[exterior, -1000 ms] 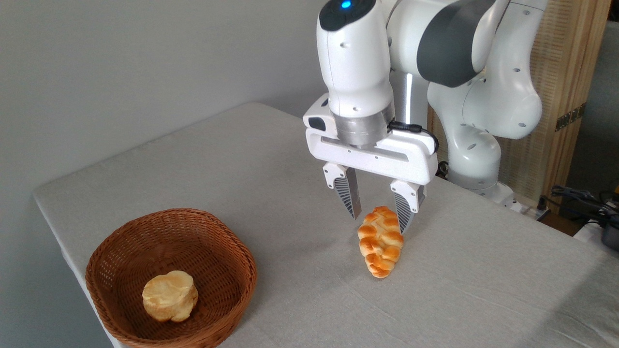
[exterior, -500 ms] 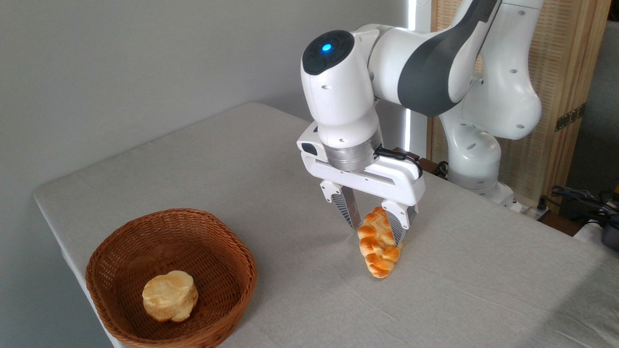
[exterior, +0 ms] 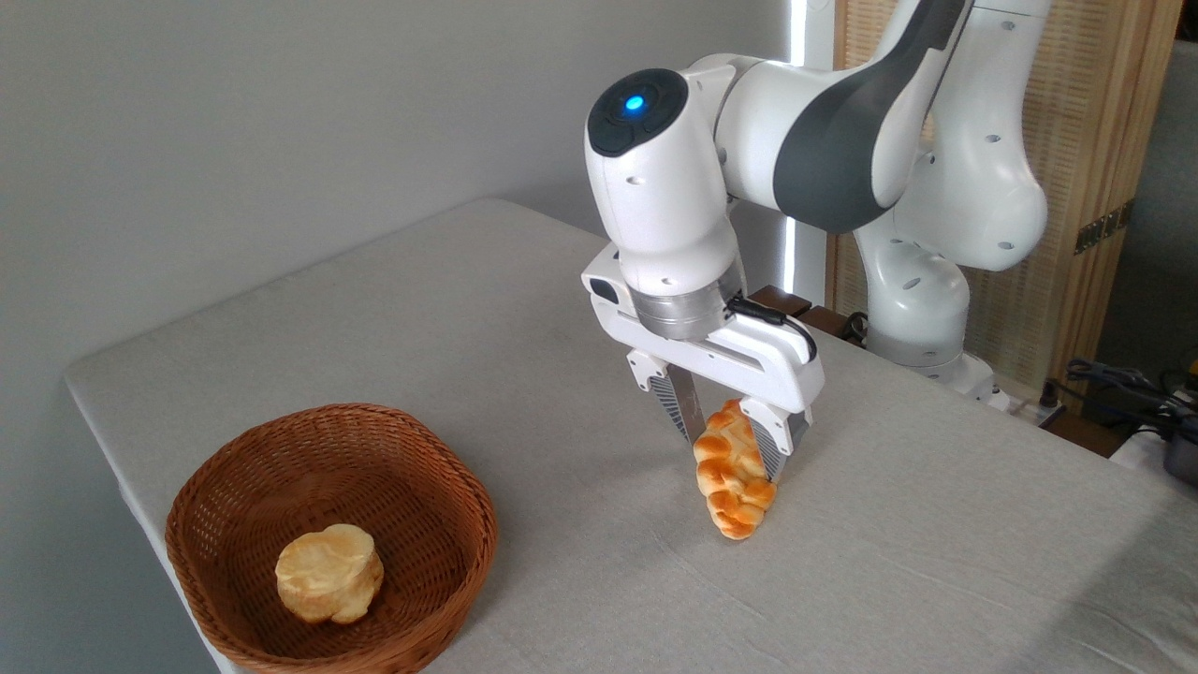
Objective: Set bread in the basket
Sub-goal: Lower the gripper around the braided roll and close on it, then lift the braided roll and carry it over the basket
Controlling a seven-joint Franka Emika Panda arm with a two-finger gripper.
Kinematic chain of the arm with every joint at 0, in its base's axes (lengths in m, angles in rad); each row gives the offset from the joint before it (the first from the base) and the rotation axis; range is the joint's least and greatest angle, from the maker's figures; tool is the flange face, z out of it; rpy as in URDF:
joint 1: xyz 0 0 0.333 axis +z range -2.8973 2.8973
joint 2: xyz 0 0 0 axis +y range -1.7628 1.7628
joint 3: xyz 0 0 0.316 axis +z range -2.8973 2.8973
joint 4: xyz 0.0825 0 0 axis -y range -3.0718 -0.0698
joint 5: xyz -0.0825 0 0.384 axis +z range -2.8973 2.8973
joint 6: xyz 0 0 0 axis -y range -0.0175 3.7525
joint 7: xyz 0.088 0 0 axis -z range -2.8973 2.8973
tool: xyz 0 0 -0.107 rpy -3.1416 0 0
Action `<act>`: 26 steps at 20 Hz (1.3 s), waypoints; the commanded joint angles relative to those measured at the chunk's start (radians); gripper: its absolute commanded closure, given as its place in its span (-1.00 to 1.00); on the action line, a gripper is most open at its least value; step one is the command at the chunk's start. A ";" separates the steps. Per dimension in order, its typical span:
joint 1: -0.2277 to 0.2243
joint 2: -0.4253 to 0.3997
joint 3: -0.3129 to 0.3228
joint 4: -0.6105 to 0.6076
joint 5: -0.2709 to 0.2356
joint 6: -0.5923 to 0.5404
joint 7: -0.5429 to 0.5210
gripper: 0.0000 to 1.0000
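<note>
The bread (exterior: 735, 487), a golden-orange braided loaf, lies on the grey table right of centre with its tapered end towards the front. My gripper (exterior: 732, 457) points down over the loaf's far half. Its two fingers (exterior: 683, 412) stand at the loaf's sides, wide apart. The loaf's near tip looks to be resting on the cloth. The basket (exterior: 328, 413), a round brown wicker bowl, stands at the front left, well apart from the gripper.
A round pale bun (exterior: 329, 573) lies inside the basket. The table's left edge (exterior: 94, 412) runs just left of the basket. The arm's white base (exterior: 922, 318) stands at the back right, with cables (exterior: 1123, 384) beyond it.
The gripper came down over the loaf and its fingers stayed wide apart at the loaf's sides. The wrist tilted slightly. The loaf has hardly moved.
</note>
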 commanded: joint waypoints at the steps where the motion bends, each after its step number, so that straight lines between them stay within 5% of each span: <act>1: -0.005 -0.002 0.018 0.000 -0.011 -0.008 0.029 -0.41; 5: -0.006 -0.002 0.018 0.000 -0.011 -0.008 0.031 0.07; 15: -0.009 -0.003 0.015 0.001 -0.013 -0.008 0.031 0.08; 20: -0.009 -0.003 0.013 0.001 -0.013 -0.008 0.031 0.29; 26: -0.011 -0.003 0.010 0.001 -0.013 -0.010 0.036 0.30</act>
